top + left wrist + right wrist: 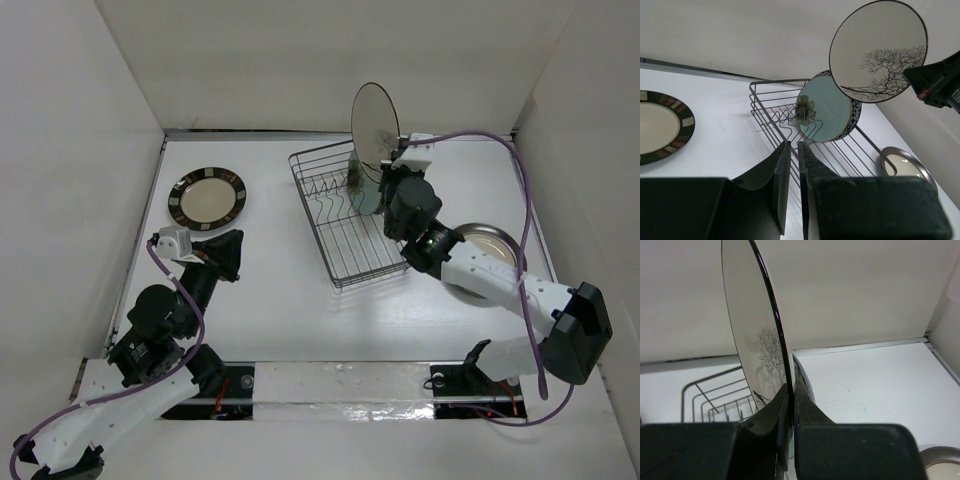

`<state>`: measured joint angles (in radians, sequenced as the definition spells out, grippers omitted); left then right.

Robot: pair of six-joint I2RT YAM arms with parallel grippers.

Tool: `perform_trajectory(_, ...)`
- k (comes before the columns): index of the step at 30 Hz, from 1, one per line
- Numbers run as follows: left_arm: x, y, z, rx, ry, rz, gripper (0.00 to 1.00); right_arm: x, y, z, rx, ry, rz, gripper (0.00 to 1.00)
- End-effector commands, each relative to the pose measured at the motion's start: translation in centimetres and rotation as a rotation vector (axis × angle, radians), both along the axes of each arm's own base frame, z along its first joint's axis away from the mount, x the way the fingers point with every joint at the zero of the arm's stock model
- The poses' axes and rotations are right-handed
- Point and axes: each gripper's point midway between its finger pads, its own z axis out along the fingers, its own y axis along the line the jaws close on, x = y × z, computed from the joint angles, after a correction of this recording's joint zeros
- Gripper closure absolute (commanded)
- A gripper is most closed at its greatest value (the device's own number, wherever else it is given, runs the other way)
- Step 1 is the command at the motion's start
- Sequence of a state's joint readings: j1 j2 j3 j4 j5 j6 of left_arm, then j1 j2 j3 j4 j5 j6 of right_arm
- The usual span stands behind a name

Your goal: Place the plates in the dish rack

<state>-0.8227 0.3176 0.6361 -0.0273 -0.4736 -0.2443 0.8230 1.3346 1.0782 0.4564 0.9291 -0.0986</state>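
Observation:
My right gripper (pixel 393 163) is shut on the lower rim of the cream plate with the black tree drawing (pixel 375 130) and holds it upright above the far end of the dark wire dish rack (pixel 335 235). The right wrist view shows the fingers (pixel 782 400) pinching its thin edge (pixel 751 315). A pale teal plate (pixel 824 107) stands in the rack with a blue floral plate (pixel 856 113) right behind it. The dark-striped plate (pixel 207 197) lies flat at far left. The grey-brown rimmed plate (pixel 495 243) lies right of the rack. My left gripper (pixel 230 256) is slightly open and empty.
White walls close in the table at the back and both sides. My right arm reaches over the grey-brown rimmed plate. The rack's near slots (pixel 771 111) show only wire prongs. The striped plate also shows in the left wrist view (pixel 660 125).

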Motion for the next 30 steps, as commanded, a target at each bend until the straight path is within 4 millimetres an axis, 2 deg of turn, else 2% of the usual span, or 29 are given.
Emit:
perform_trajectory(1,0.0,-0.1,1.3,-0.027,-0.032,-0.008,0.90,1.1,1.8,3.1,0.008,-0.042,0.113,1.00)
perform_trajectory(5,0.0,-0.1,1.5,-0.030,-0.038,-0.003,0.90,2.1,3.0,2.2,-0.066,-0.008,0.149,1.00)
perform_trajectory(6,0.2,-0.2,1.3,-0.022,-0.029,-0.004,0.90,2.7,2.7,1.9,-0.077,0.002,0.138,1.00)
perform_trajectory(14,0.3,-0.5,0.8,-0.006,-0.014,-0.012,0.89,5.7,4.1,-2.5,-0.133,0.097,0.119,1.00)
perform_trajectory(19,0.5,-0.8,0.6,0.005,-0.008,-0.015,0.89,5.8,4.0,-3.5,-0.113,0.099,0.100,1.00)
perform_trajectory(23,0.4,-0.8,0.9,-0.004,-0.020,-0.014,0.89,5.2,2.6,-2.4,-0.069,0.071,0.049,1.00)
perform_trajectory(28,0.5,-1.2,0.6,0.008,-0.011,-0.030,0.88,3.5,0.5,0.6,0.040,0.007,0.011,1.00)
perform_trajectory(30,0.6,-1.3,0.4,0.013,-0.005,-0.030,0.88,3.3,0.1,0.7,0.048,0.003,0.018,1.00)
